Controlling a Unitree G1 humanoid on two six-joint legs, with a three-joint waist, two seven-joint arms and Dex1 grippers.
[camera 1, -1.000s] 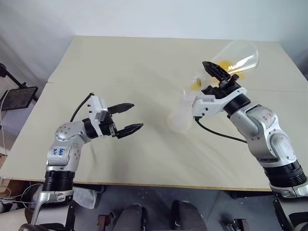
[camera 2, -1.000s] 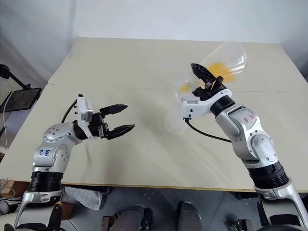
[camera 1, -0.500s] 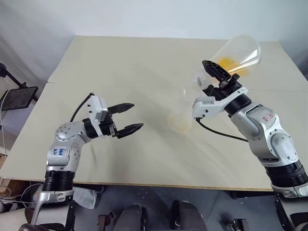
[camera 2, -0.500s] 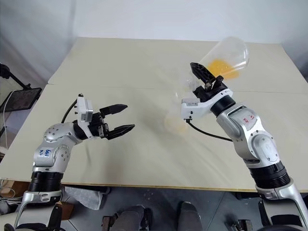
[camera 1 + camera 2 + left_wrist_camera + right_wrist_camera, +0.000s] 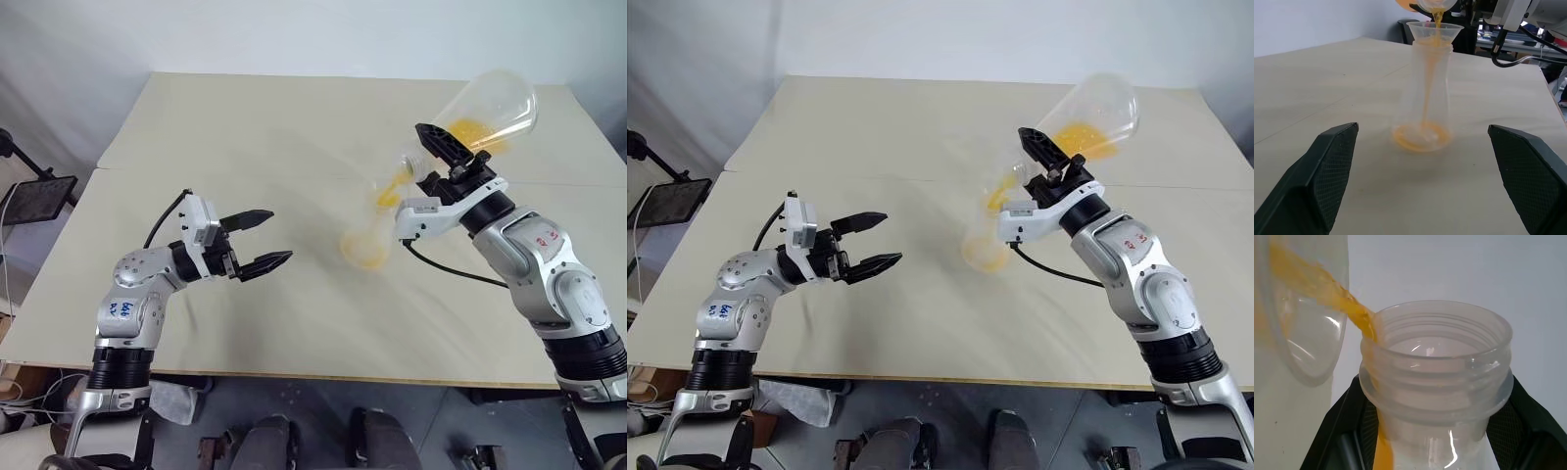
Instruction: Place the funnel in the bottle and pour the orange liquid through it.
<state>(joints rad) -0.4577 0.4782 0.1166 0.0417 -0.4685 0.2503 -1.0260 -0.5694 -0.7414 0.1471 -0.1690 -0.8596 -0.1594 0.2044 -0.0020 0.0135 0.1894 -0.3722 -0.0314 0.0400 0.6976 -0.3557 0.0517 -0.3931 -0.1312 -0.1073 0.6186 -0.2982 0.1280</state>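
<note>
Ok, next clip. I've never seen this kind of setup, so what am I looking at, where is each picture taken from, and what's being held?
It is a two-armed humanoid robot standing at a pale table. Two pictures come from a stereo camera on its head, looking down over both arms. The other two come from cameras on the wrists, looking along each gripper's fingers.

On the table stands a whitish bottle with a clear funnel seated in its neck. The right gripper is shut on the neck of a larger clear flask, tipped so that the orange liquid runs from the flask's mouth through the funnel and pools in the bottle's base. The left gripper hovers open a little way from the bottle, holding nothing.
</note>
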